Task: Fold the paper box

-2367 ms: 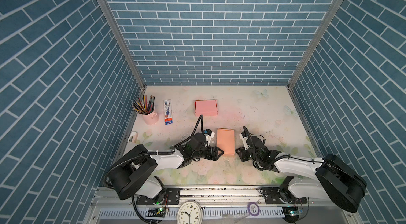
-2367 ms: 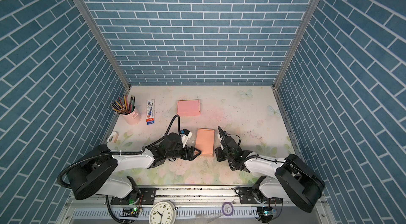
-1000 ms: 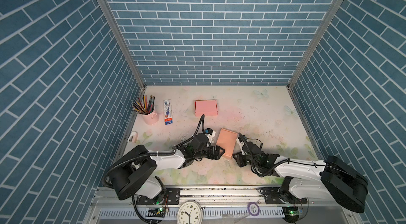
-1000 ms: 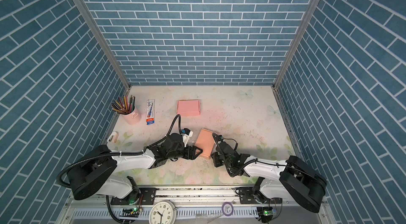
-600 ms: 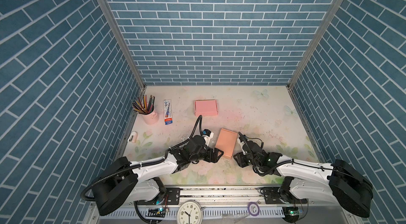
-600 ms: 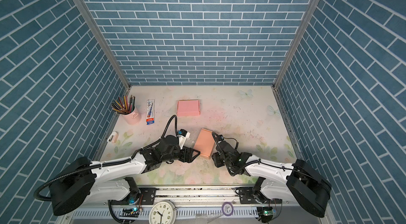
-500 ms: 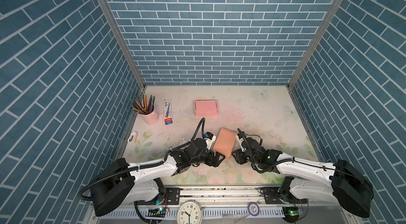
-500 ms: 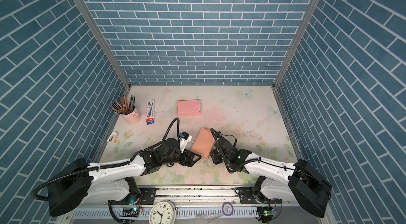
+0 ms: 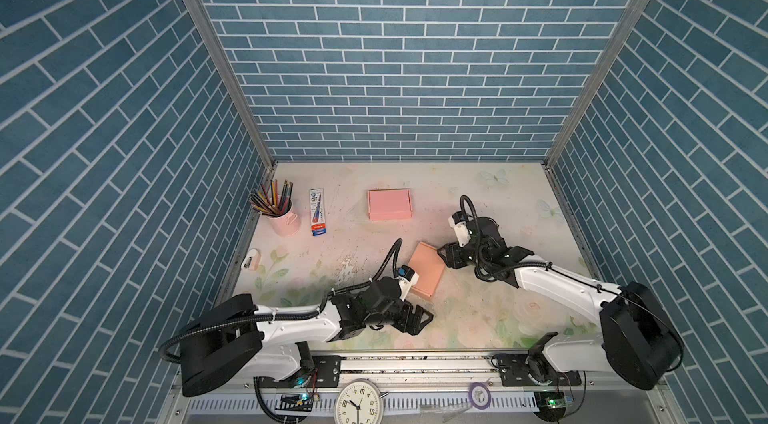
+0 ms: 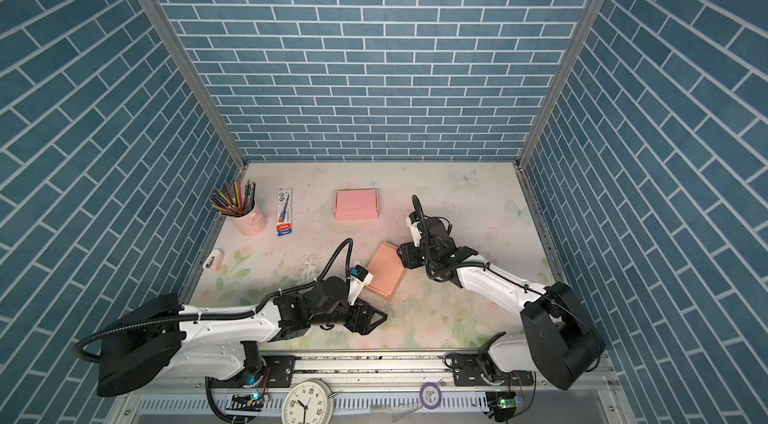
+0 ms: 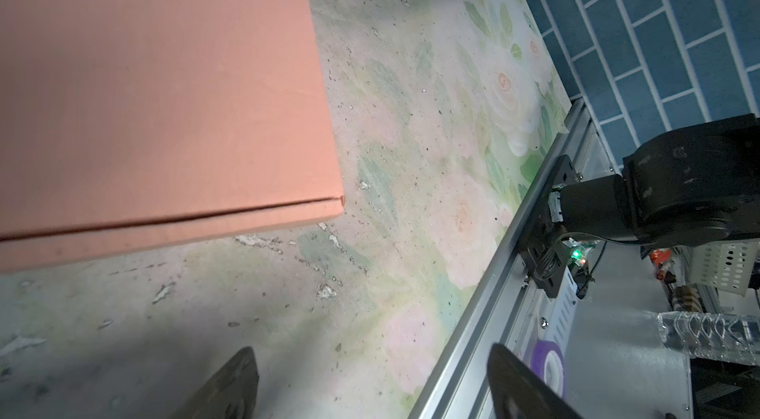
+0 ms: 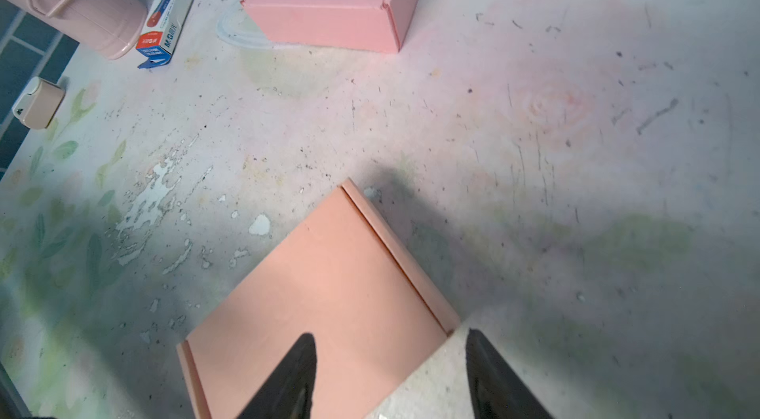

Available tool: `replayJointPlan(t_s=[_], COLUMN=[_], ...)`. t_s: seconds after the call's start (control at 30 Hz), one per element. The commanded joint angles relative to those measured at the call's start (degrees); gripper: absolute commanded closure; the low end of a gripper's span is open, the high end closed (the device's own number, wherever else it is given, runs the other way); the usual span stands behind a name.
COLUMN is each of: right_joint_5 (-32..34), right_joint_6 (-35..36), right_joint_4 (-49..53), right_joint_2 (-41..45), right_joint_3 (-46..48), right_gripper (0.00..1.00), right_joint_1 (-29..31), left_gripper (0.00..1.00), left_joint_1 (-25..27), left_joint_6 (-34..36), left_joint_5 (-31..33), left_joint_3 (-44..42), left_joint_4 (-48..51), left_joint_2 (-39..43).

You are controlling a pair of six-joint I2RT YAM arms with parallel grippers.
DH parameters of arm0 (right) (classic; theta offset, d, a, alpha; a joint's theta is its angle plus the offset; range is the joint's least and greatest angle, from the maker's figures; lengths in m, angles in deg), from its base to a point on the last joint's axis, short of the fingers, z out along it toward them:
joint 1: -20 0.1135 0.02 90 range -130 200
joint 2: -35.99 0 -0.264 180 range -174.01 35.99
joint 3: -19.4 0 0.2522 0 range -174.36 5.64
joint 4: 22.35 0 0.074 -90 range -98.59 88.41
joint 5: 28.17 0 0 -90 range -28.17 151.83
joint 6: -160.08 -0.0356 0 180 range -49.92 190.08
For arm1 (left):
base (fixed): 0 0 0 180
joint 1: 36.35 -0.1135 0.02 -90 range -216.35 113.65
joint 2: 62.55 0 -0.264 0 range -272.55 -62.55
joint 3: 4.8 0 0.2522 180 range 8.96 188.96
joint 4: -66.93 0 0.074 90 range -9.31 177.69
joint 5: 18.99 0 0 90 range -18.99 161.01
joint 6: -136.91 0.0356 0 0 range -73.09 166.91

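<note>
Item: paper box, salmon-orange corrugated card, shallow and rectangular. It lies flat on the table in the near middle, between the two arms and askew to the table's edges. Its longer sides appear to run roughly near-to-far. The lid is down, the top face is matte and smooth, and the left wrist view shows a dark seam along one side where the lid meets the wall. Right gripper: the farther back of the two, at the box's far right corner. In its wrist view the jaws stand apart astride that corner, one finger over the lid, the other over bare table, clasping nothing. Left gripper: spread wide and empty, off the box's near end. It is close to the box but apart from it, which lies ahead of the fingertips and toward the back wall. Judgement: any pressing or tucking of the seam falls most readily to the right arm; thin card would likely skate on the worn surface unless braced. Table: printed pale floral, scuffed, with paint flaked off in patches. Other stock, well apart at the back: a closed pink box, a pink pencil cup, a narrow printed carton and a small beige item by the left wall.
</note>
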Motion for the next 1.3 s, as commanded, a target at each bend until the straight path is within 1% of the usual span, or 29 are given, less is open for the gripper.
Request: replayJointPlan(t_s=[0.0, 0.13, 0.23, 0.33, 0.43, 0.53, 0.7, 0.9, 1.07, 1.27], right_joint_5=[-5.4, -7.8, -9.6, -11.5, -11.8, -13.7, -16.4, -17.7, -16.9, -16.0], right_joint_6=[4.7, 5.9, 6.6, 6.7, 6.6, 6.0, 4.9, 3.8, 3.0, 1.6], right_joint_4=[-0.2, -0.9, -1.5, -2.4, -2.6, -3.4, -5.4, -6.9, -7.4, -8.4], right_joint_2=[-4.8, -9.9, -13.2, -15.3, -16.7, -17.5, -17.3, -16.3, -13.8, -10.5], right_joint_3=[-3.4, -6.2, -7.6, -8.3, -8.8, -8.5, -7.1, -4.6, -2.3, 0.5], right_gripper=[0.39, 0.36, 0.36, 0.36, 0.37, 0.40, 0.46, 0.52, 0.58, 0.60], right_joint_1=[-2.0, -3.6, -5.3, -6.3, -6.4, -6.4, -6.4, -6.4, -6.5, -6.5], left_gripper=[0.12, 0.12, 0.12, 0.12, 0.13, 0.13, 0.13, 0.13, 0.14, 0.17], left_joint_1=[-1.3, -3.9, -5.0, -6.1, -7.0, -7.9, -9.6, -11.1, -12.7, -13.9], left_joint_6=[-1.4, -2.2, -1.8, -1.5, -1.5, -1.2, -0.1, 1.3, 2.3, 3.5], left_joint_5=[1.2, -0.1, -0.5, -1.1, -2.0, -2.5, -3.4, -4.5, -5.3, -5.9], left_joint_3=[0.0, -0.5, -0.2, 0.2, 0.3, 0.6, 1.8, 4.0, 6.0, 8.4], left_joint_4=[-3.4, -6.5, -6.9, -7.6, -8.7, -10.0, -9.7, -10.1, -10.8, -10.7], left_joint_2=[-1.7, -2.9, -3.2, -4.1, -5.2, -5.8, -7.0, -9.1, -10.8, -13.0])
